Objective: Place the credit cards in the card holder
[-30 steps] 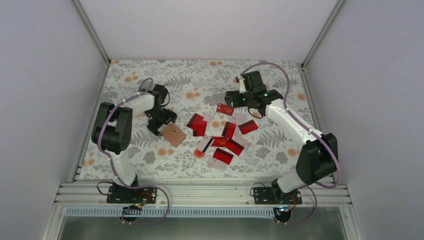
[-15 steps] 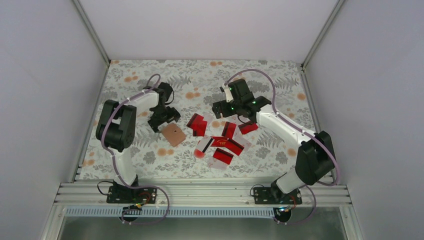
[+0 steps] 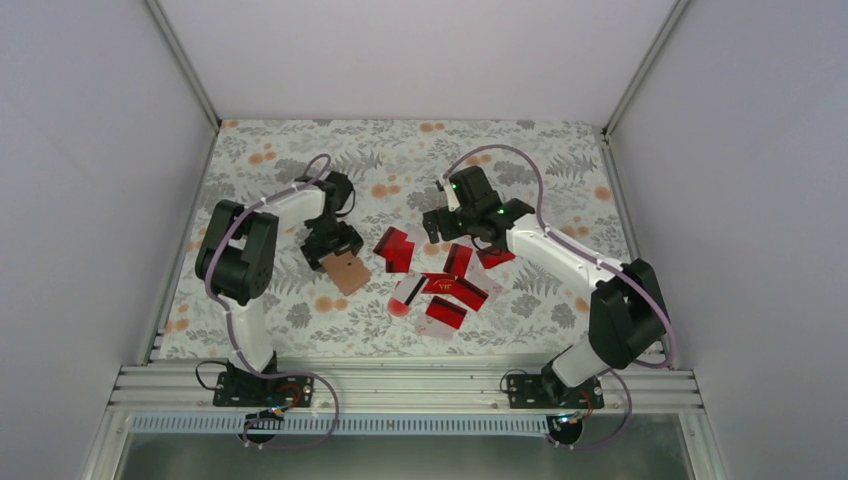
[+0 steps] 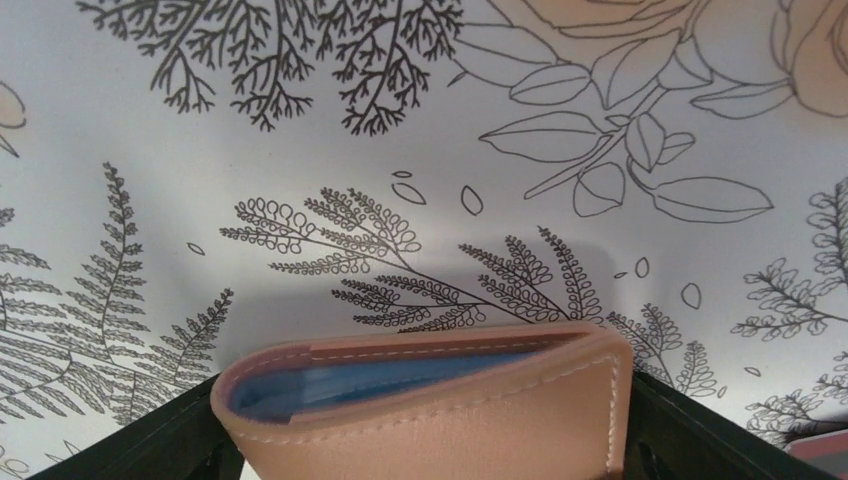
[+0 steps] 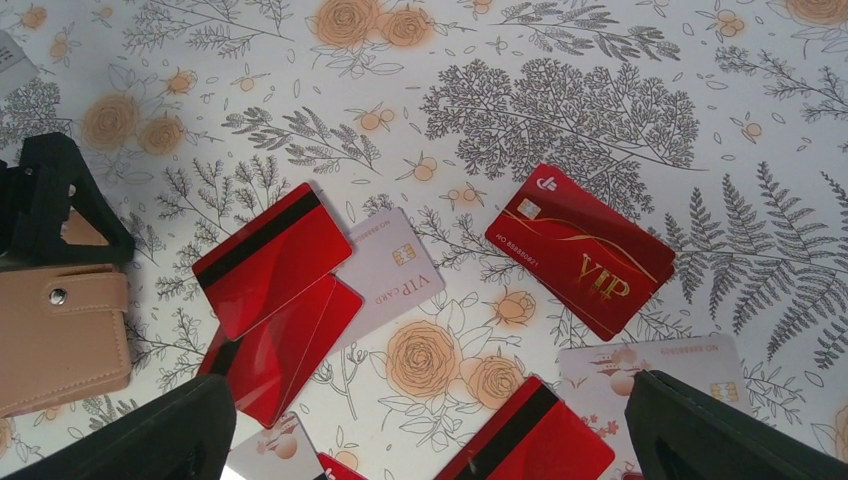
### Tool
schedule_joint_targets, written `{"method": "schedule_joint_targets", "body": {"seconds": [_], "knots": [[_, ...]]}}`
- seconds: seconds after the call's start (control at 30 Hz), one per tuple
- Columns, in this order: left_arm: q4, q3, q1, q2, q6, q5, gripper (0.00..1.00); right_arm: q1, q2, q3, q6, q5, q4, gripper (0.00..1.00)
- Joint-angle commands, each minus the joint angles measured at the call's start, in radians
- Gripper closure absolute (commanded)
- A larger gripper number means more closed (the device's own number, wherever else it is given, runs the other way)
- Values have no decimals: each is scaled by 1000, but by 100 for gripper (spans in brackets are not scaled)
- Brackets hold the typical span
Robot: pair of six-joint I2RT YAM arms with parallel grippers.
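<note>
The tan card holder point(image 4: 430, 410) lies on the floral cloth left of centre point(image 3: 347, 270), and its blue-lined mouth bows slightly open. My left gripper point(image 4: 425, 445) straddles its far edge, a black finger point(image 4: 150, 445) at each end, still wide open and only starting to close on the holder. The credit cards lie scattered in the middle: a red VIP card point(image 5: 585, 250), a red card with a black stripe point(image 5: 270, 260), a pale VIP card point(image 5: 392, 268) and several more point(image 3: 455, 290). Above them my right gripper point(image 5: 430, 440) hovers open with nothing between its fingers point(image 3: 447, 222).
Pale enclosure walls close in the cloth on the left, back and right. An aluminium rail point(image 3: 400, 385) with both arm bases runs along the near edge. A round red spot point(image 3: 400, 308) shows on the cloth among the nearer cards.
My right gripper has swung left and down toward the cards. My left gripper has shifted a little right onto the holder's far edge and begun to close.
</note>
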Motion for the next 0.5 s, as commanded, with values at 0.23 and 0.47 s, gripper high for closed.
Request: {"method": "schedule_joint_targets", "body": {"seconds": [0.23,0.47], "knots": [[69,-32,-5,-30,-2,39,20,31,-11,-56,-46,-152,134,1],[127,-31,-12,-153,30,73,20,43,40,-97,-13,-509,221,1]]}}
